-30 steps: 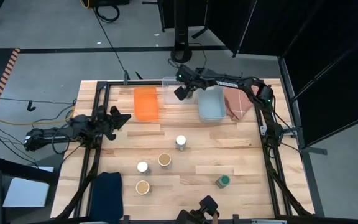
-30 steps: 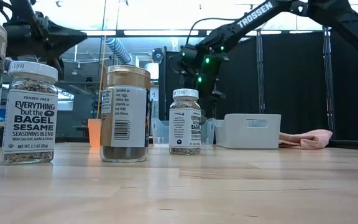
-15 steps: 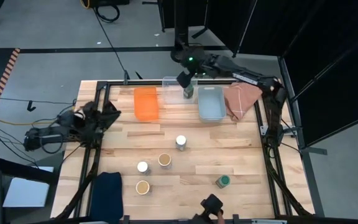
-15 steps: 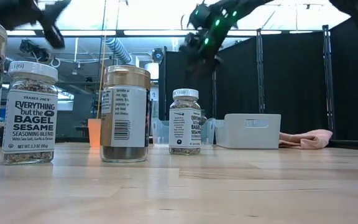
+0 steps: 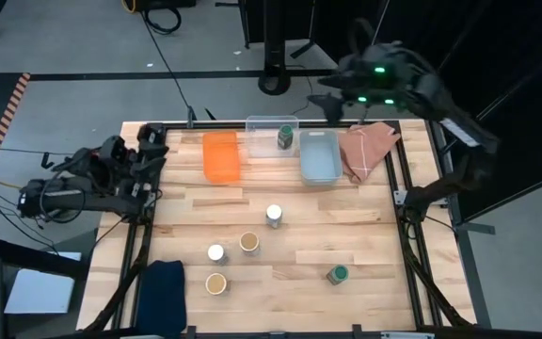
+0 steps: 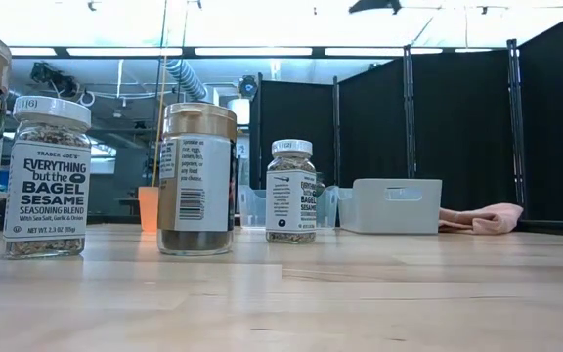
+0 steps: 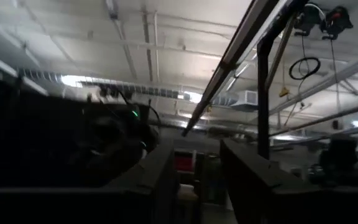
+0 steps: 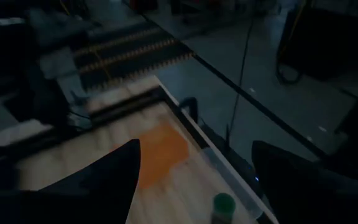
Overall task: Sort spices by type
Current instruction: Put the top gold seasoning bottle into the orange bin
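— Where was the right gripper [image 5: 332,102]?

— Spread wide and empty, above the counter's [image 5: 365,235] far edge at one o'clock. A green-lidded jar [image 5: 286,137] stood upright in the clear bin [image 5: 257,137].

— The others?

— Upright mid-counter: white lids [image 5: 274,216] [image 5: 215,252], tan lids [image 5: 249,242] [image 5: 216,282], a green lid [image 5: 337,274] at five o'clock. The left gripper [image 5: 153,143] was partly parted, empty, at ten o'clock.

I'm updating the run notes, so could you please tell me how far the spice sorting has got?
Done: one green-lid jar stands in the clear bin. In hand: nothing; the right gripper is open and empty above the bins, and the left gripper is moving above the table's left edge. Left: the other green-lid jar, two white-lid jars and two tan-lid jars stand on the table.
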`<state>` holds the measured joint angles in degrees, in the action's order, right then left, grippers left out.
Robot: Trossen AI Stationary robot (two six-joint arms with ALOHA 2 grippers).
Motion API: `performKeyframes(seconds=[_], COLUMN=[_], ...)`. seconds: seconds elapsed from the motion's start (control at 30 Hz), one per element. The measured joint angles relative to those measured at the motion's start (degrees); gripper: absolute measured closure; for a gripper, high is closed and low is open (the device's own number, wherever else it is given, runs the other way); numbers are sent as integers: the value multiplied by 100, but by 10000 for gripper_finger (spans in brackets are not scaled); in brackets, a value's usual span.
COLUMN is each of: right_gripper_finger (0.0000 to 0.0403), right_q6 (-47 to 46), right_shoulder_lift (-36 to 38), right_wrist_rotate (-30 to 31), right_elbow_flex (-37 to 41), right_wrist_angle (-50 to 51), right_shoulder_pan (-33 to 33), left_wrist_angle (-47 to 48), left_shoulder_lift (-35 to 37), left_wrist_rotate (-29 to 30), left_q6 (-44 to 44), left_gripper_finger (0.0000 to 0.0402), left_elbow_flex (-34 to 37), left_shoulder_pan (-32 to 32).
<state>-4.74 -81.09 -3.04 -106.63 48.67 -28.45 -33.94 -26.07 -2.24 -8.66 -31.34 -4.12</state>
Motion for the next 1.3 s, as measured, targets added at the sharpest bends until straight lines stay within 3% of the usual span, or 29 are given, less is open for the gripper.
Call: performKeyframes(seconds=[0.1, 0.23, 0.3, 0.47, 0.63, 0.77, 0.9, 1.0, 1.13, 1.3], right_gripper_finger=[93, 97, 98, 95, 94, 96, 94, 93, 92, 93], right_q6=[-111, -172, -291, -797, -1066, -1074, -1074, -1112, -1182, -1181], right_shoulder_lift=[432, 905, 1100, 1445, 1583, 1607, 1588, 1583, 1599, 1619], right_wrist_rotate=[-4, -7, -22, -322, -322, -318, -318, -311, -311, -303], right_elbow_flex=[0, 0, 0, 0, 2, 2, 2, 3, 7, 7], right_wrist_angle=[241, 615, 809, 1149, 1499, 1775, 2032, 2336, 2872, 3336], right_shoulder_pan=[123, 395, 582, 1064, 1480, 1689, 1836, 1952, 2106, 2289], left_wrist_angle=[-272, -231, 588, 3715, 4853, 5181, 5537, 6222, 7154, 7263], left_shoulder_lift=[-549, -1102, -1292, -2032, -2800, -3130, -3244, -3247, -3288, -3702], left_wrist_rotate=[130, 418, 415, 385, 102, 34, 684, 733, 732, 874], left_q6=[461, 381, 357, 645, 1130, 1359, 1434, 1255, 922, 485], left_gripper_finger=[264, 264, 264, 264, 254, 228, 192, 174, 168, 171], left_elbow_flex=[-484, -1064, -1410, -2439, -3127, -3402, -3588, -3670, -3693, -3695], left_shoulder_pan=[0, -2, 0, 81, 162, 104, 71, 118, 541, 1330])
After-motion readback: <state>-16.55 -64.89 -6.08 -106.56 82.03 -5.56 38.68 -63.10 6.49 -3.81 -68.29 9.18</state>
